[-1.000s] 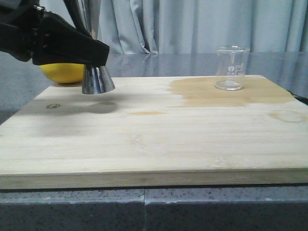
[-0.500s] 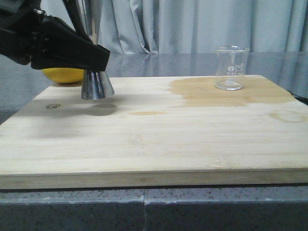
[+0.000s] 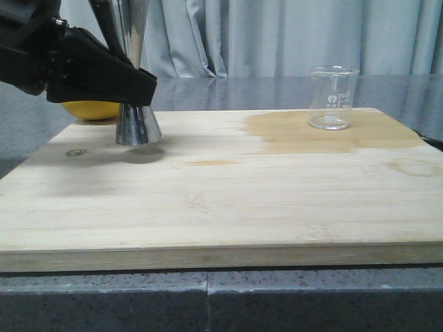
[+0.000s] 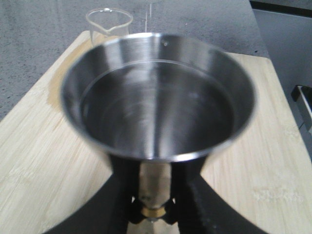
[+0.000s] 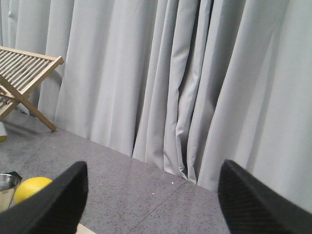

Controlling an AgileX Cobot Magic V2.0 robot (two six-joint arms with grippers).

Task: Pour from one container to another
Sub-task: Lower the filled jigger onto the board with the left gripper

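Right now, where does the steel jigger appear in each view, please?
Front view: the jigger is at far left, in the left end effector.
Left wrist view: its open cup fills the centre.
Right wrist view: only a rim at the lower left edge.
Shared landmark: the lemon beside it.

It looks like a staged lab: grey curtains (image 3: 277, 34) behind a speckled stone desk (image 3: 208, 301) carrying a bamboo board (image 3: 221, 200).

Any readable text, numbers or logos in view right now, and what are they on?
Beaker: faint white printed marks, too blurred to read.
Wooden board: small dark stamped logo near its left edge, too small to read.
Jigger: no text visible.
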